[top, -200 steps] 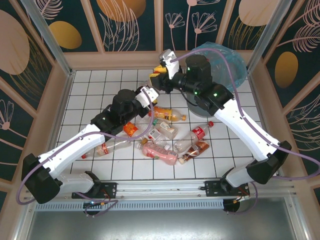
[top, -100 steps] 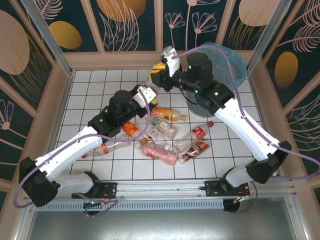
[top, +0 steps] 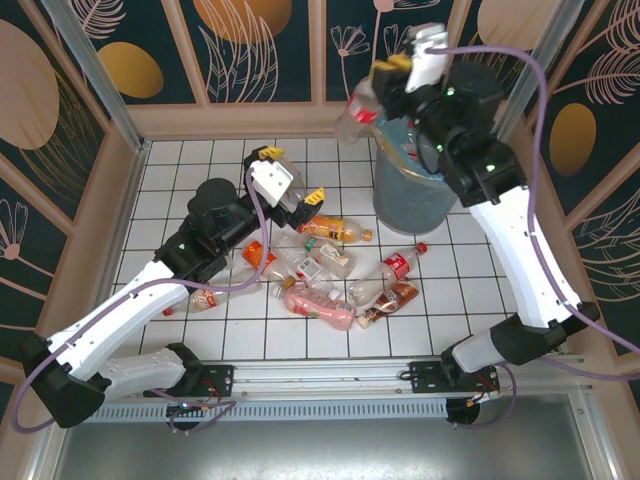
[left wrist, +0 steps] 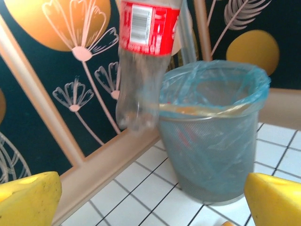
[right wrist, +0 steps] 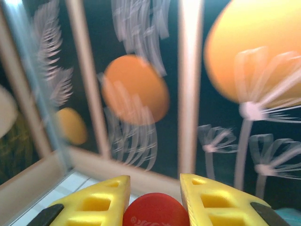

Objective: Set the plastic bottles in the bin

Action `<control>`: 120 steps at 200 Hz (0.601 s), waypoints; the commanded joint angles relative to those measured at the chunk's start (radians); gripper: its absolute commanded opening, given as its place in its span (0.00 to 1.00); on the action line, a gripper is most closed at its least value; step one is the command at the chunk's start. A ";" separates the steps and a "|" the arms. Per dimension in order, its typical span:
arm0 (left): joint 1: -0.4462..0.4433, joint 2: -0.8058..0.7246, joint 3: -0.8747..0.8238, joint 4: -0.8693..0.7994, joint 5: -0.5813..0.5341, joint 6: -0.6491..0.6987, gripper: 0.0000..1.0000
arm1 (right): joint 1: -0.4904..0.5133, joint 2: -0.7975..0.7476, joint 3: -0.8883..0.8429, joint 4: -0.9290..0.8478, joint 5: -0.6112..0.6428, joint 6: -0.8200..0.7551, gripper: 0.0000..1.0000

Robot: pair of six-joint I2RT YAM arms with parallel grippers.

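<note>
A floor of white square tiles (top: pixel 200 180) with dark grout lines is boxed in by a low, pale wooden border (top: pixel 230 118). Above the border stand dark teal wall panels (top: pixel 100 40) painted with large orange discs (top: pixel 240 15) and thin pale outlines of leaves and flowers (top: pixel 350 45). Pale wooden strips (top: pixel 317 50) divide the panels, and slanting silver metal posts (top: pixel 95 75) stand at the corners. A metal rail (top: pixel 330 375) runs along the near edge, with a dull grey sheet (top: pixel 330 445) below it. The light is even and bright.
</note>
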 commanded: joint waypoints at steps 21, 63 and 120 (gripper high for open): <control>-0.002 -0.014 0.026 0.016 0.084 -0.078 0.99 | -0.137 0.056 0.150 -0.051 0.268 -0.094 0.00; -0.002 -0.037 0.003 -0.003 0.066 -0.098 0.99 | -0.278 0.109 0.044 -0.035 0.234 -0.079 0.00; -0.002 -0.043 -0.021 -0.033 0.055 -0.130 0.99 | -0.397 0.108 -0.287 0.169 0.084 0.006 0.00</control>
